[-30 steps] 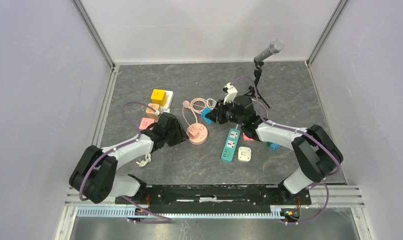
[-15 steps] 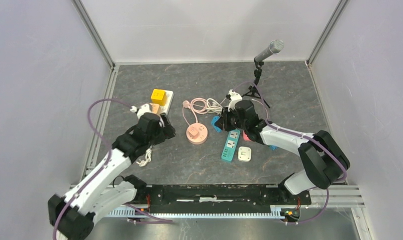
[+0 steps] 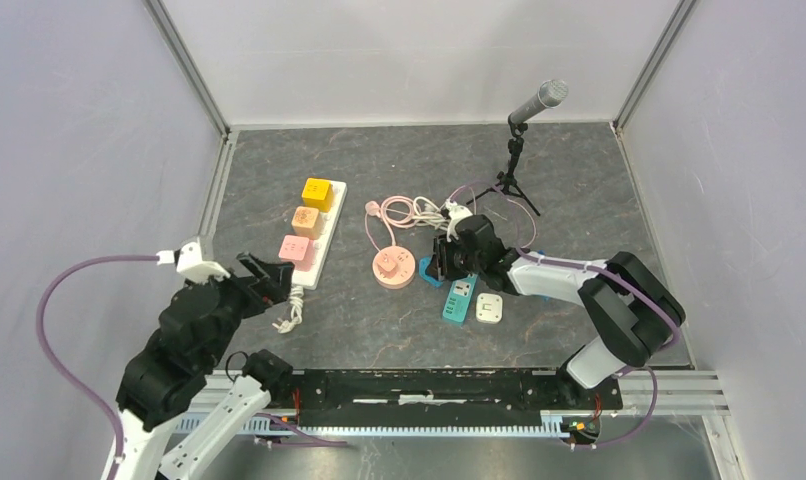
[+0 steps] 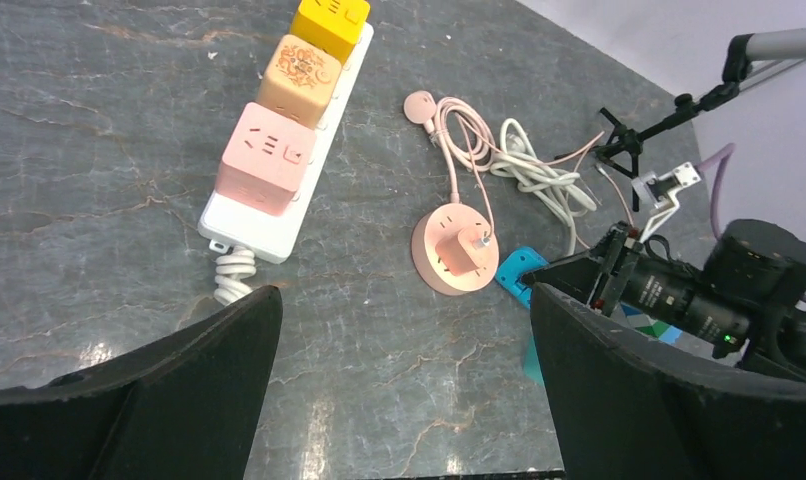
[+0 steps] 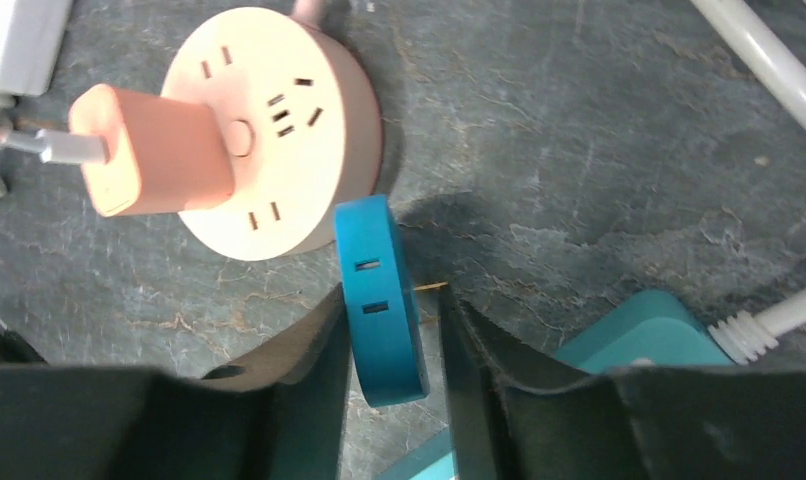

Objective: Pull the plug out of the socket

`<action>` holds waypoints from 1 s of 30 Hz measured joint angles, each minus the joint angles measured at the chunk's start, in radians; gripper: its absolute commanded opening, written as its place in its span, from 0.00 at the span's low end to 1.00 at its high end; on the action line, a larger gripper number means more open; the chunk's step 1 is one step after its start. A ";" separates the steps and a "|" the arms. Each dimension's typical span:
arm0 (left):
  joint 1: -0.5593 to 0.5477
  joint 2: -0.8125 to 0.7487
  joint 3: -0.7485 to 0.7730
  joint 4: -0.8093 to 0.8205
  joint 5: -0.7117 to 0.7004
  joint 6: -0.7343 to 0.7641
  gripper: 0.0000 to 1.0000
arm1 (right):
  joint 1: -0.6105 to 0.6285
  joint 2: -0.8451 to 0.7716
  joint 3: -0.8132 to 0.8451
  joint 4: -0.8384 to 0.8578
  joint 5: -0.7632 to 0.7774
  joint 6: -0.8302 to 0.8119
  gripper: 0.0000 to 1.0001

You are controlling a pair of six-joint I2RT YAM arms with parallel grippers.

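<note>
Blue plug [image 5: 379, 290] sat loose in opening right claw [image 5: 394, 305], long axis along its fingers, teal socket strip [image 5: 629, 335] just right of it; left claw [image 4: 404, 300] hung released, well apart.

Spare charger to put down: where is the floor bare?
Bare: far-left corner behind the white power strip; far-right corner beside the microphone stand. Crowded: round pink socket, tangled cables, teal power strip, blue adapter in the right gripper.
</note>
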 measured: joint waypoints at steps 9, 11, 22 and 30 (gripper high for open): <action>0.000 -0.106 0.010 -0.109 0.048 0.000 1.00 | 0.018 0.009 0.063 -0.097 0.162 -0.016 0.84; 0.000 -0.106 0.010 -0.115 0.068 0.000 1.00 | 0.034 -0.014 0.075 -0.114 0.200 -0.030 0.85; 0.000 -0.046 -0.071 -0.098 0.169 -0.007 1.00 | 0.138 -0.254 0.059 -0.103 0.294 -0.091 0.85; 0.000 0.016 -0.230 0.009 0.229 -0.069 1.00 | 0.194 -0.259 0.054 -0.097 0.289 -0.108 0.90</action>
